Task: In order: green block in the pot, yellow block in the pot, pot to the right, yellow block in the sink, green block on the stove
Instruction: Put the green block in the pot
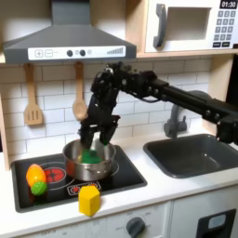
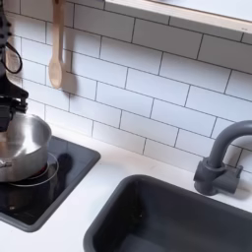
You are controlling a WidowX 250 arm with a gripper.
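Observation:
The green block [image 1: 90, 156] lies inside the silver pot [image 1: 72, 154], which stands on the right burner of the black stove [image 1: 130, 170]. My gripper [image 1: 98, 136] hangs just above the pot's rim, open, with nothing between its fingers. The yellow block [image 1: 88, 199] stands at the stove's front edge, in front of the pot. To the first exterior view's right lies the dark grey sink [image 1: 195, 154]. In the second exterior view the pot [image 2: 20, 148] sits at the left edge with part of my arm over it, and the sink [image 2: 167, 217] is at the lower right.
A lime-green and orange toy fruit [image 1: 35, 178] rests on the stove left of the pot. Wooden utensils [image 1: 33, 98] hang on the tiled wall. The faucet [image 1: 175, 119] rises behind the sink. A range hood and a microwave are overhead.

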